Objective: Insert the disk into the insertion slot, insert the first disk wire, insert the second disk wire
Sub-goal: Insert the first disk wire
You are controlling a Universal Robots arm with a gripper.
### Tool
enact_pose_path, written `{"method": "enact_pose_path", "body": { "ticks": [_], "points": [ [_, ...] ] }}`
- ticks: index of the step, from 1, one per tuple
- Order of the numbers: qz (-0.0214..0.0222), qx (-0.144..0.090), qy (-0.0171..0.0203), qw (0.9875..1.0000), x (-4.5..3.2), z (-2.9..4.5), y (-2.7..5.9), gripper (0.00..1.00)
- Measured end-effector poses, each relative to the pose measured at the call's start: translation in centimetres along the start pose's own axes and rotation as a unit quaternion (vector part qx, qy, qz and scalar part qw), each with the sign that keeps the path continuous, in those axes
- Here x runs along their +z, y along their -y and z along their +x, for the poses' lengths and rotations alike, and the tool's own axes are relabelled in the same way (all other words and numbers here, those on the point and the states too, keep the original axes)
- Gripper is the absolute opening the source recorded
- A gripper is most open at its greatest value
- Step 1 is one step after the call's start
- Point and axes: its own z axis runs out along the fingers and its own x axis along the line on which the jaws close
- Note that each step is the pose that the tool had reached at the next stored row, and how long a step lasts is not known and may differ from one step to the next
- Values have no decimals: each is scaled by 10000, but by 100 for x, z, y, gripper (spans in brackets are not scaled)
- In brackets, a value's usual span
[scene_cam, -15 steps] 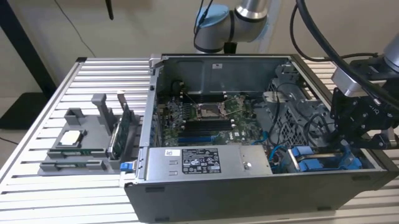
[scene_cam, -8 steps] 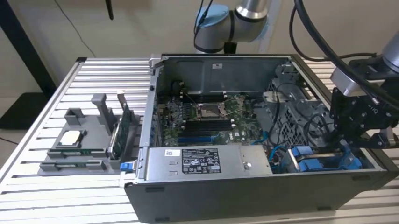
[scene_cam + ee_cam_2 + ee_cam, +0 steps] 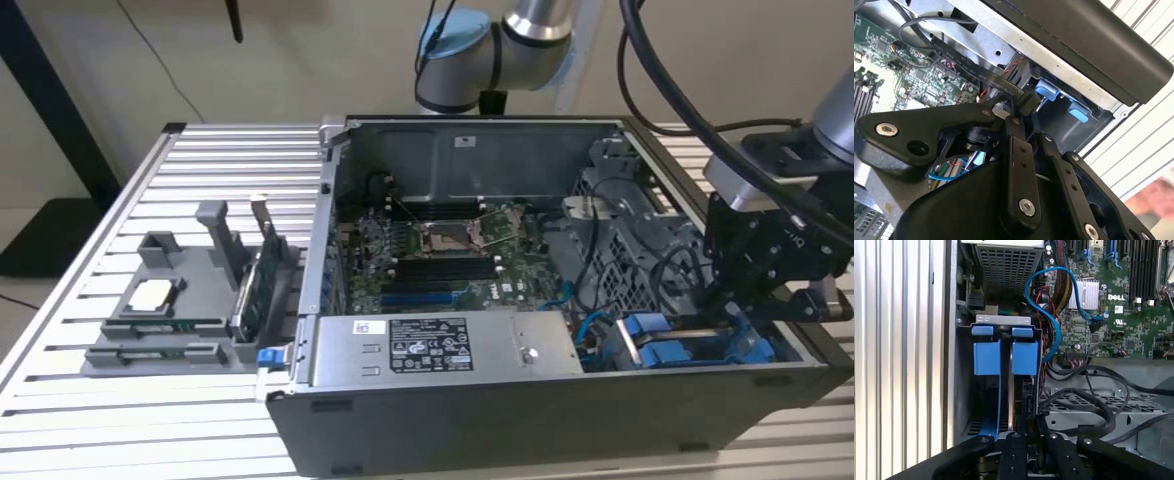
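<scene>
Beyond the gripper (image 3: 1028, 427), insertion slot (image 3: 965, 390) partly hidden

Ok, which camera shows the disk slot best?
The first wrist view: it faces the insertion slot head-on, both blue fittings clear. The exterior view has it partly behind the arm; the second wrist view catches two blue tabs.

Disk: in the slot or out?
In: the blue-framed disk stands inside the insertion slot; the gripper pinches a black connector.

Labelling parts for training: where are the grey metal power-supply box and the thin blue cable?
Grey metal power-supply box (image 3: 514, 335): exterior view, bare top face.
Thin blue cable (image 3: 1058, 337): first wrist view, lower curve.
</scene>
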Motion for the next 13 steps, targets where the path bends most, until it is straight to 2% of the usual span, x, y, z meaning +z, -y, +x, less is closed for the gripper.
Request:
{"method": "enact_pose_path", "body": {
  "ticks": [10, 11, 12, 13],
  "points": [
    [-1, 0, 10, 10000, 15, 1, -1, 20],
    [0, 0, 9, 10000, 14, 1, 0, 26],
    [0, 1, 5, 10000, 7, 1, -1, 26],
    [0, 1, 5, 10000, -17, -1, -1, 33]
  ]
}}
